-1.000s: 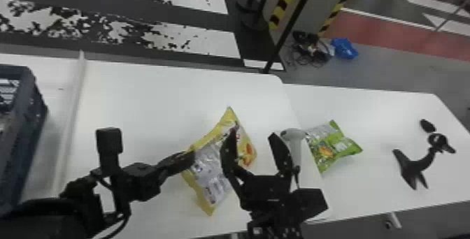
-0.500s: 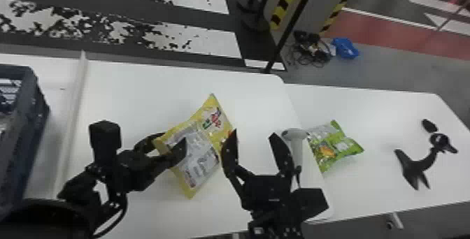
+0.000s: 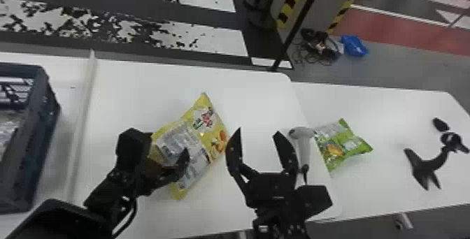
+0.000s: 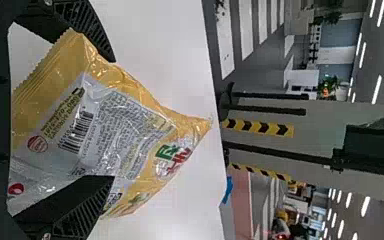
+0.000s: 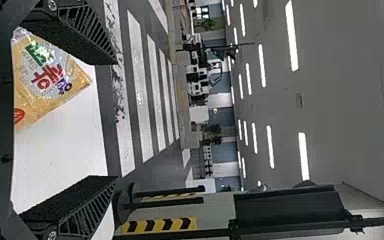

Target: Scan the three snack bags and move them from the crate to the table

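L gripper (image 3: 170, 151) is open, yellow bag (image 3: 209, 126) at its fingers; R gripper (image 3: 258, 131) is open, scanner (image 3: 304, 144) just R of it, green bag (image 3: 344, 142) beyond.

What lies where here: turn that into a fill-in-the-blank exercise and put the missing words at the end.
The snack bag by the left claw is mainly ____ in colour.
The snack bag by the scanner is mainly ____ in colour.
The crate stands on the robot's ____ side.
The right claw is ____, not shut.
Missing words: yellow; green; left; open
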